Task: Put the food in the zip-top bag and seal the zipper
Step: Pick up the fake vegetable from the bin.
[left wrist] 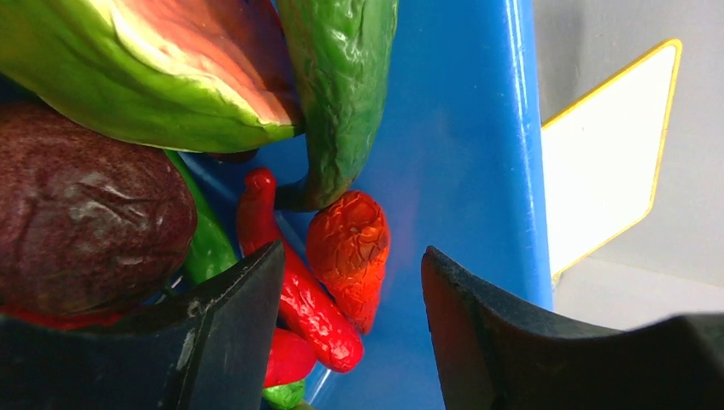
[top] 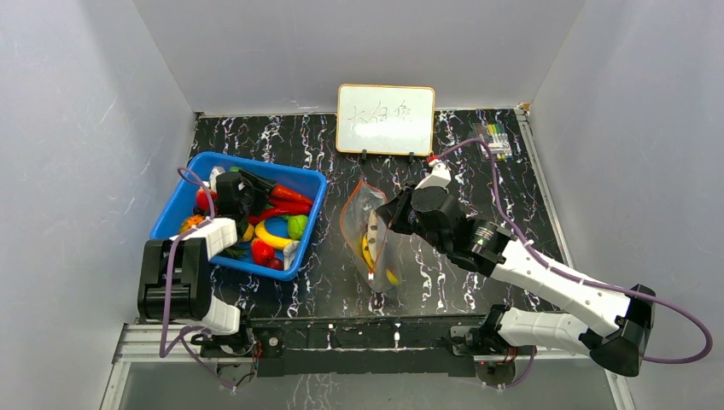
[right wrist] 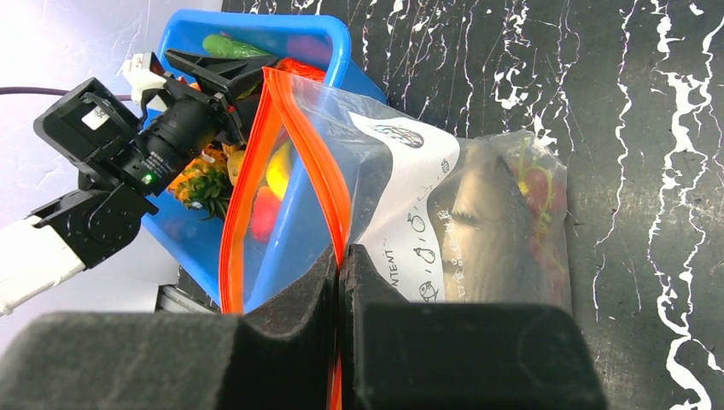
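The clear zip-top bag stands at the table's middle with its mouth held open, some food inside. My right gripper is shut on one side of the red-orange zipper and holds the bag's mouth up; it also shows in the top view. My left gripper is open inside the blue basket, jaws either side of a wrinkled red chilli, with a long red chilli beside it. It also shows in the top view. Nothing is held in it.
The basket holds more toy food: a green pepper, a dark red fruit, a yellow piece, a green round fruit. A whiteboard stands at the back; markers lie back right.
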`<move>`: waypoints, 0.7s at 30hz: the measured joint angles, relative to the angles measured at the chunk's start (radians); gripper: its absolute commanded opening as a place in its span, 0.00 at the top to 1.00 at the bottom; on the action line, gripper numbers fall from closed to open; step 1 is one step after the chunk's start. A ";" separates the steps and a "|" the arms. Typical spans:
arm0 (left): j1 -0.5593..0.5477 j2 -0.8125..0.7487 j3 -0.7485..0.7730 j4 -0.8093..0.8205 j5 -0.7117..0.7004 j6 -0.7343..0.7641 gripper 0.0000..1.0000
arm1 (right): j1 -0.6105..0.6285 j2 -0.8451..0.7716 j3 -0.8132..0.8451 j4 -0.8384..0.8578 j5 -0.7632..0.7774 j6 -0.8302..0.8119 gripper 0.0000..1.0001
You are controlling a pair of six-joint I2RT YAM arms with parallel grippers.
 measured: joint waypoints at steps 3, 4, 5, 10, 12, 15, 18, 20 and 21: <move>0.000 0.021 -0.005 0.039 0.011 -0.025 0.43 | 0.000 0.000 0.000 0.001 0.000 -0.003 1.00; 0.000 0.026 -0.005 0.048 0.014 -0.033 0.44 | 0.000 0.000 0.000 0.002 0.000 -0.003 1.00; 0.000 0.030 -0.006 0.058 0.016 -0.040 0.45 | 0.000 0.000 0.000 0.004 0.000 -0.004 1.00; 0.000 0.044 -0.015 0.097 0.025 -0.071 0.48 | 0.000 0.000 0.000 0.008 -0.001 -0.004 1.00; 0.000 0.059 -0.017 0.117 0.029 -0.083 0.50 | 0.000 0.000 0.000 0.008 -0.001 -0.004 1.00; 0.000 0.086 -0.022 0.137 0.038 -0.095 0.57 | 0.000 0.001 0.000 0.014 -0.004 -0.004 1.00; 0.000 0.110 -0.027 0.159 0.046 -0.102 0.65 | 0.000 0.002 0.000 0.018 -0.006 -0.004 1.00; 0.000 0.112 -0.028 0.168 0.053 -0.099 0.71 | 0.000 0.002 0.000 0.021 -0.008 -0.004 1.00; 0.000 0.112 -0.028 0.169 0.056 -0.098 0.74 | 0.000 0.002 0.000 0.022 -0.008 -0.004 1.00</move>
